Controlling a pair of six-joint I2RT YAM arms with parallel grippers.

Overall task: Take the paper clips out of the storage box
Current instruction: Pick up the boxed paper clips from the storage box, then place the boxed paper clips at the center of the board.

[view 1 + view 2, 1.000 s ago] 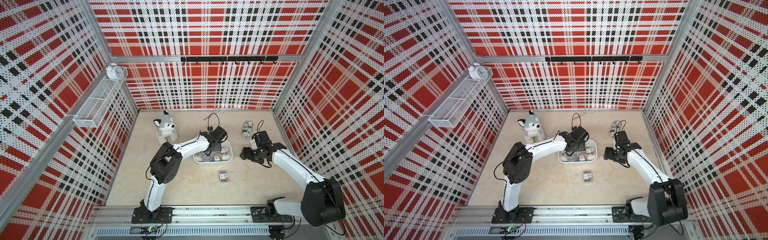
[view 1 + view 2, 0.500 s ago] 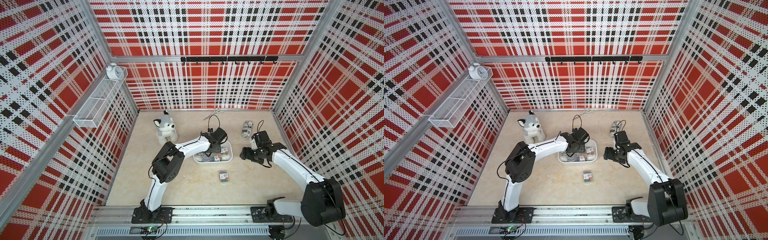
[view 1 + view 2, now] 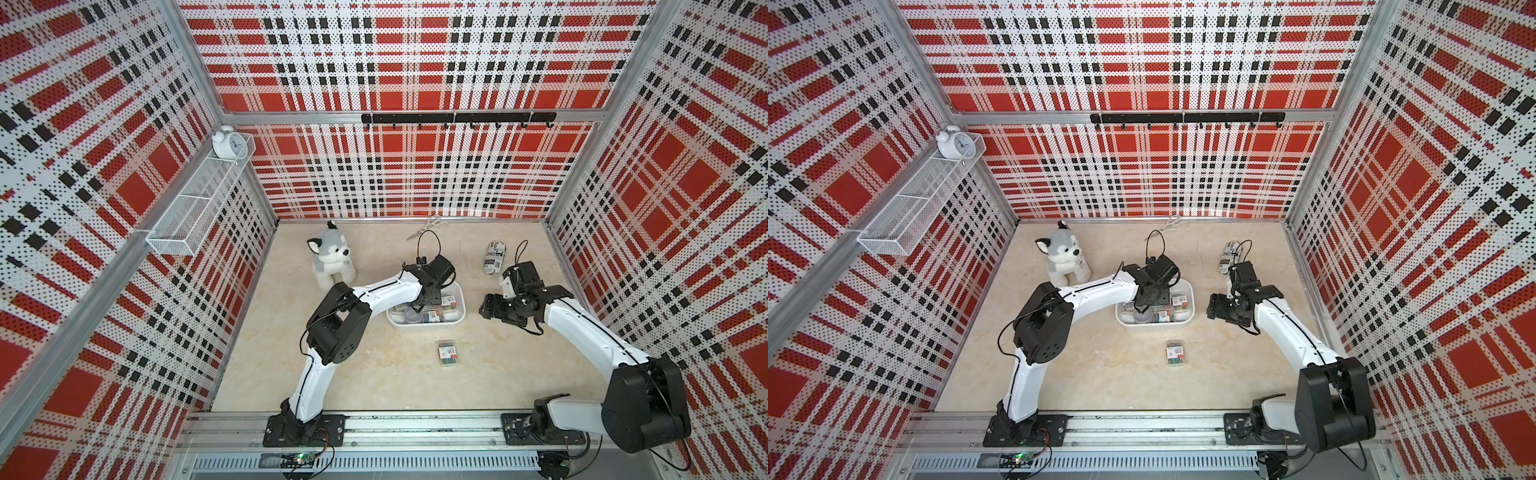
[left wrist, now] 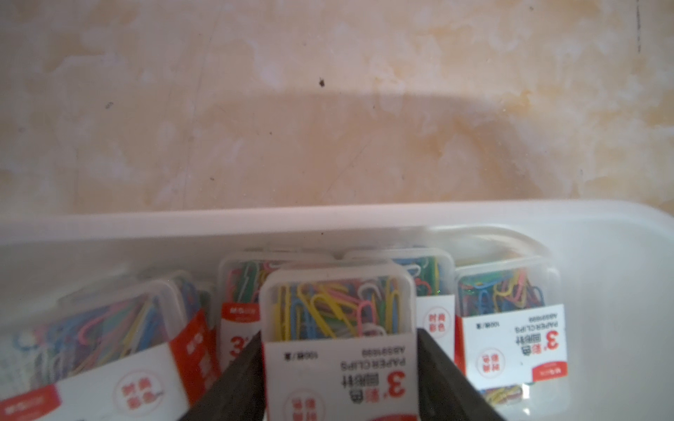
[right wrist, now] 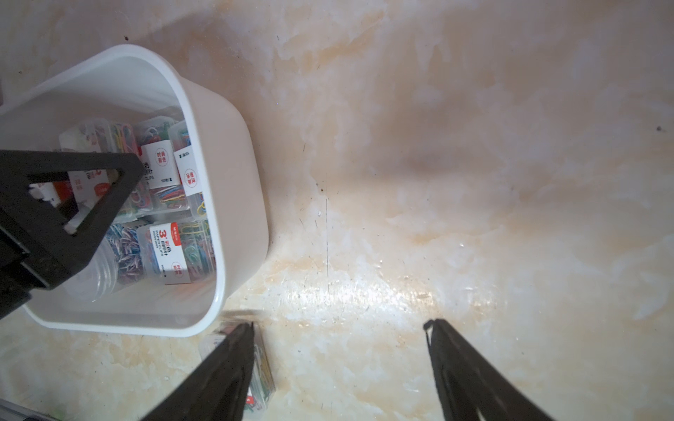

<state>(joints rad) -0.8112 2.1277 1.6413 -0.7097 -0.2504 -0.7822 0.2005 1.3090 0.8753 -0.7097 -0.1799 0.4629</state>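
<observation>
The white storage box point(image 3: 460, 311) point(image 3: 1191, 309) stands mid-table with several clear cases of coloured paper clips point(image 5: 178, 251) and a round clear tub point(image 5: 105, 269) inside. My left gripper point(image 4: 339, 335) point(image 3: 419, 306) reaches down into the box. Its two fingers press both sides of one labelled case point(image 4: 339, 310), which still sits among the others. One more case point(image 3: 448, 354) point(image 3: 1175, 354) lies on the table in front of the box. My right gripper point(image 5: 339, 324) point(image 3: 488, 309) hovers open over bare table just right of the box, holding nothing.
A plush dog point(image 3: 332, 259) sits behind and left of the box. A black-and-white printed cylinder point(image 3: 494, 257) lies behind the right arm, and scissors point(image 3: 430, 226) lie at the back wall. A wire basket point(image 3: 199, 199) with an alarm clock point(image 3: 226, 143) hangs on the left wall.
My left gripper's jaws have narrowed onto the case in the box, and the left arm's elbow has shifted slightly. The right arm has stayed where it was.
</observation>
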